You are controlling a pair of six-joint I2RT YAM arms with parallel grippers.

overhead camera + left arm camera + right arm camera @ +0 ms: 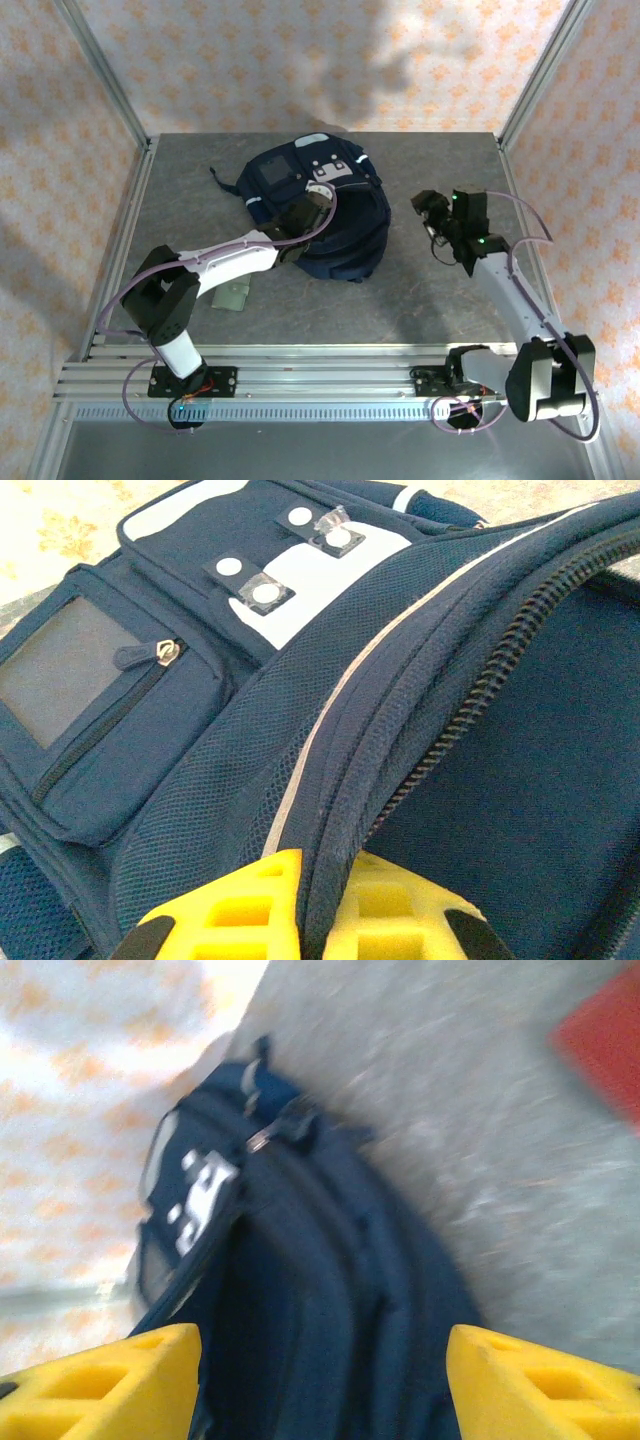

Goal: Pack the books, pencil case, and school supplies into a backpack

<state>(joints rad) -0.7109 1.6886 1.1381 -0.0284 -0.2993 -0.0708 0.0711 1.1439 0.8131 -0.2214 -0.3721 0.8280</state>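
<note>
Jaws of left gripper (318, 905) are closed tight, pinching the zippered rim fold of the backpack (150, 710). Mesh panel and zipper teeth run off toward 1 o'clock from the yellow fingers (240, 910). Right gripper (320, 1380) stands wide, nothing between its jaws, touching nothing. Backpack lies beyond them toward 12 o'clock, apart; the wrist view is blurred. Red square (600, 1045) sits at 2 o'clock on the table (480, 1140). Overhead: backpack mid-table, right gripper near at its 3 o'clock, pale green wallet (232, 297) at its 7 o'clock.
</note>
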